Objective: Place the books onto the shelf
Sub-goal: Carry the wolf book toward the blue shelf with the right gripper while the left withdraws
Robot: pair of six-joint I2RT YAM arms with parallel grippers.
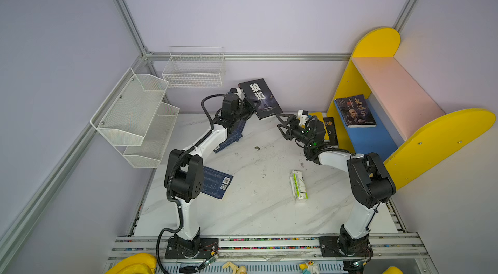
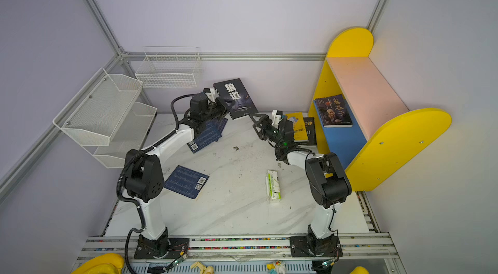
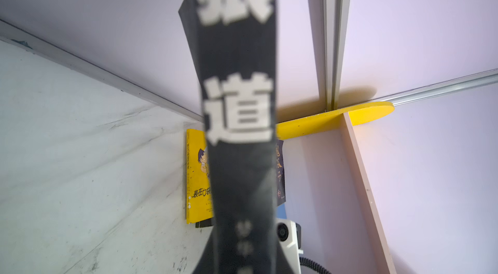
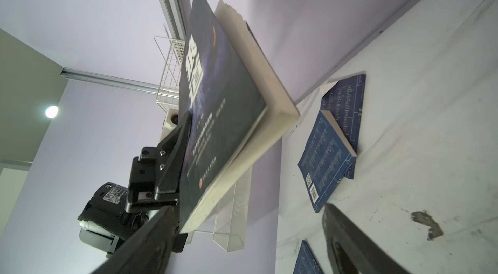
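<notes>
1. Where the table (image 1: 256, 213) met the right wall, the shelf (image 1: 382, 78) stood on its yellow end panels. Its blue lower board held one dark book (image 1: 355, 111) lying flat, titled 鬼谷子 above a bearded face.
2. A white mesh rack (image 1: 134, 119) hung on the left wall and a wire basket (image 1: 194, 70) on the far wall.
3. The left gripper (image 1: 252, 105) was clamped on a lower corner of the black book (image 1: 260, 96), held tilted above the far side of the table. Its cover read 狼道 in white, and in the left wrist view it blocked much of the shelf.
4. The right gripper (image 1: 281, 126), just right of that book and apart from it, had its jaws spread wide and held nothing.
5. Two overlapping navy books (image 2: 208, 135) lay under the left forearm and a third navy book (image 2: 187, 182) nearer, by that arm's elbow. Barcodes showed on them.
6. A yellow book (image 2: 296, 124) with a cartoon figure lay on a lower black book (image 2: 310, 131) ending in 律, just left of the shelf and partly behind the right wrist.
7. A green-and-white carton (image 1: 298, 186) lay on its side near the right arm, its print too small to read.
</notes>
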